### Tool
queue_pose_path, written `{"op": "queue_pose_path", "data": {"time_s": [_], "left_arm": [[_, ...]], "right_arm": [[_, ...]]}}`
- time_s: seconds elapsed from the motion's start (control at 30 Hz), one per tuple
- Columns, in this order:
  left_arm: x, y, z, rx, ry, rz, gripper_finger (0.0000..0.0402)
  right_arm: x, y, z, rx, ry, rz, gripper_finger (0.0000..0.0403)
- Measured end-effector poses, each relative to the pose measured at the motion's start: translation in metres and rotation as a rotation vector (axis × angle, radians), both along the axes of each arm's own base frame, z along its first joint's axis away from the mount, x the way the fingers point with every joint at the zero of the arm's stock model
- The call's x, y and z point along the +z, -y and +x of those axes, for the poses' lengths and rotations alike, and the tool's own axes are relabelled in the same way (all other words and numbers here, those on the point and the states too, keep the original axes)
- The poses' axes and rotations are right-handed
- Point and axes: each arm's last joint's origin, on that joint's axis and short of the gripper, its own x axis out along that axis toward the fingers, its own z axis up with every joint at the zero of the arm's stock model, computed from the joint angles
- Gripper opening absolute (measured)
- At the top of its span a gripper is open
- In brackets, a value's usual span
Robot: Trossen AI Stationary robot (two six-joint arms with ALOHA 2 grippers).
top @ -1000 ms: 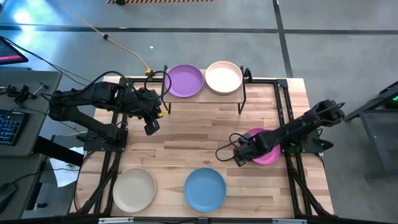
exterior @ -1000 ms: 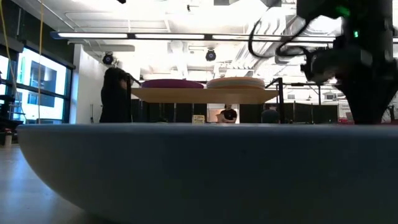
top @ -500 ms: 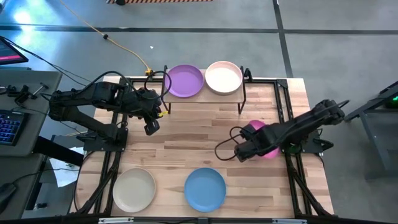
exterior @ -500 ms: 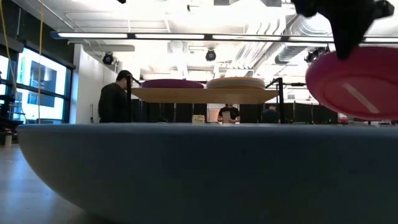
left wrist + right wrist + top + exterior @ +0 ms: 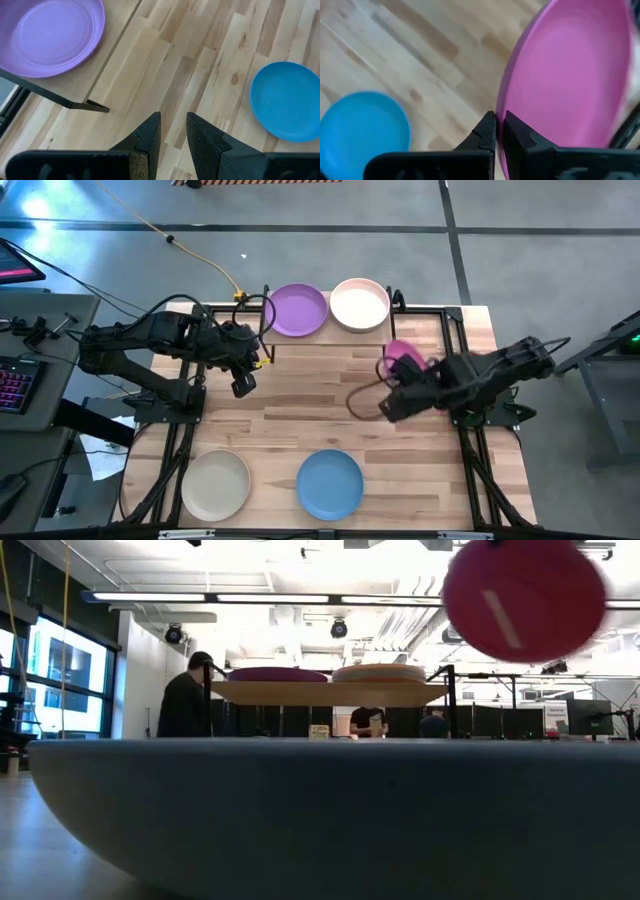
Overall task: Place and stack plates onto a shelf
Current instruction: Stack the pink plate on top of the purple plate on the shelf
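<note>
Lifted off the table, magenta plate [image 5: 402,353] hangs tilted in right pincer [image 5: 393,406].

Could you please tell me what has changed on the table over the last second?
The right pincer, shut on the magenta plate, has lifted it off the tabletop and carried it toward the shelf. The left pincer, the purple plate, pale plate, blue plate and beige plate stayed put.

Bright overhead strip lights [image 5: 330,598]; magenta plate [image 5: 524,598] motion-blurred.
</note>
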Motion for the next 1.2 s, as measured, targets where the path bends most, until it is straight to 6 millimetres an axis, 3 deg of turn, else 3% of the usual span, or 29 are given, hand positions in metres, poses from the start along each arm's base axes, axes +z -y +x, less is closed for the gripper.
{"op": "queue_pose_path", "data": {"time_s": [0.37, 0.67, 0.9, 1.2], "left_arm": [[-0.004, -0.004, -0.009, 0.058, -0.101, 0.11, 0.0083], [-0.004, -0.011, -0.01, 0.099, -0.116, 0.168, 0.0083], [0.0, -0.032, -0.018, 0.187, -0.134, 0.279, 0.0083], [0.004, -0.059, -0.03, 0.342, -0.133, 0.276, 0.0083]], "right_arm": [[0.045, 0.072, 0.022, 0.251, 0.085, -0.262, 0.0], [0.067, 0.129, 0.045, 0.476, 0.178, -0.553, 0.0], [0.064, 0.167, 0.068, 0.617, 0.178, -0.693, 0.0], [0.035, 0.194, 0.111, 0.883, 0.155, -0.776, 0.0]]}}
